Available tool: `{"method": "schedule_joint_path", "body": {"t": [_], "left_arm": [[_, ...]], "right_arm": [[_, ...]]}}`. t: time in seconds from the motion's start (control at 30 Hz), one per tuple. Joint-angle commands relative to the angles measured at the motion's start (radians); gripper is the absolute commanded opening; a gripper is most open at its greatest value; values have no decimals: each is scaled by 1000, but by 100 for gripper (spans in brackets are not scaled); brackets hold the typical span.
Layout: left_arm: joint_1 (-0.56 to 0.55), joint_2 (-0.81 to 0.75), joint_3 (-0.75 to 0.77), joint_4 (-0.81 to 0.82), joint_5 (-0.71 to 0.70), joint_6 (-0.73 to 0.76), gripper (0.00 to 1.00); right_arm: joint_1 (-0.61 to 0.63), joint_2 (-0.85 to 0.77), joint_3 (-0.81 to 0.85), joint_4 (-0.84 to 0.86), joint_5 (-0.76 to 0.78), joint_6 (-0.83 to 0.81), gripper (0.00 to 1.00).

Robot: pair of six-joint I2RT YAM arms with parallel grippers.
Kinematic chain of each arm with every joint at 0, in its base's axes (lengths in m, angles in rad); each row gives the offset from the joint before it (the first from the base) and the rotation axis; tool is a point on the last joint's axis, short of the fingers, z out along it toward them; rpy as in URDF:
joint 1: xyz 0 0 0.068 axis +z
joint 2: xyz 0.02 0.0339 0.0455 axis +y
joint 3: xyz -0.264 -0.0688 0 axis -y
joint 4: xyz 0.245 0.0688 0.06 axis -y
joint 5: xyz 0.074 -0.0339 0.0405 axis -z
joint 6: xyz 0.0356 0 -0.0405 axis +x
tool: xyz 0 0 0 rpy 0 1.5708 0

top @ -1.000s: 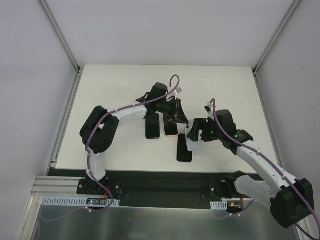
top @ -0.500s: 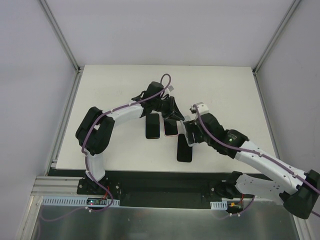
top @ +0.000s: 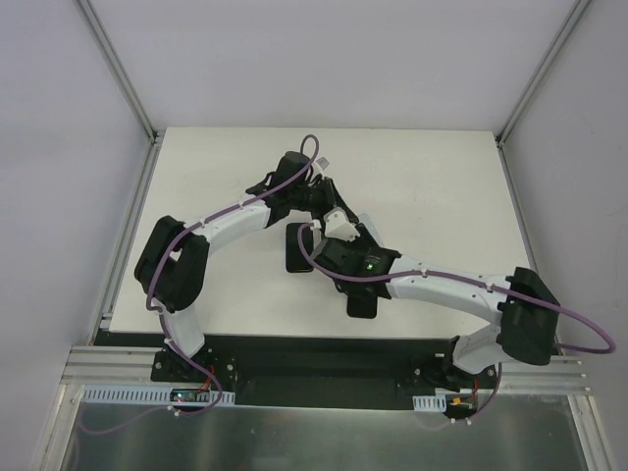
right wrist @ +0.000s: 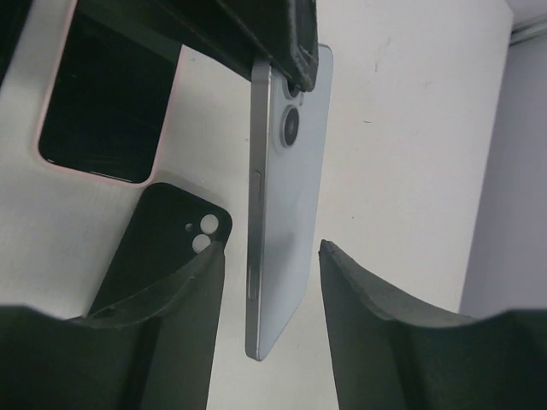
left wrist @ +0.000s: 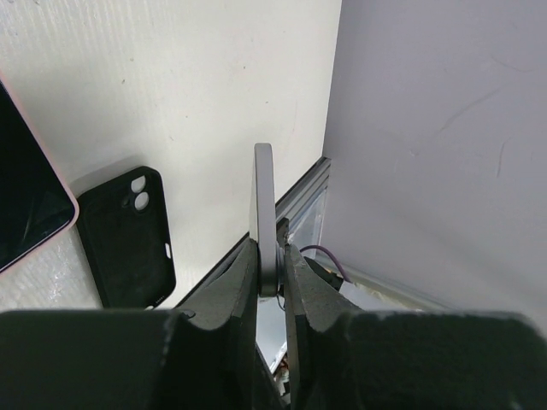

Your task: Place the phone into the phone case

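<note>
Though the overhead view of the table [top: 216, 177] hides the grip, the left wrist shows the left claw [left wrist: 272, 256] pinching the phone [left wrist: 264, 196] edge-on, with the case [left wrist: 128, 239] lying flat nearby. From the right wrist, the right claw [right wrist: 272, 256] stands half open astride the phone, not touching it; it should close squarely on the phone's faces.

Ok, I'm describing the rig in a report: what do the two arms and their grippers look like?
The left arm and right arm both have white tubular links and bulky black joint housings. A purple cable runs along each. A small green light glows on the right wrist. The left gripper and right gripper have matte black wedge-shaped fingers.
</note>
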Motion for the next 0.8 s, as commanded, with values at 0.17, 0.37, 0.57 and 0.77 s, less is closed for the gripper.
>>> {"method": "schedule_joint_path", "body": {"t": [0.17, 0.37, 0.57, 0.77], "left_arm": [[-2, -89, -1, -20, -20, -51, 0], [-2, -92, 9, -43, -28, -40, 0], [-1, -95, -2, -57, -34, -16, 0], [-1, -95, 4, -57, -25, 11, 9]], "right_arm": [[46, 153, 113, -156, 256, 16, 40], [72, 208, 140, -205, 300, 53, 28], [82, 214, 128, -194, 300, 48, 6], [94, 208, 127, -199, 328, 48, 1]]}}
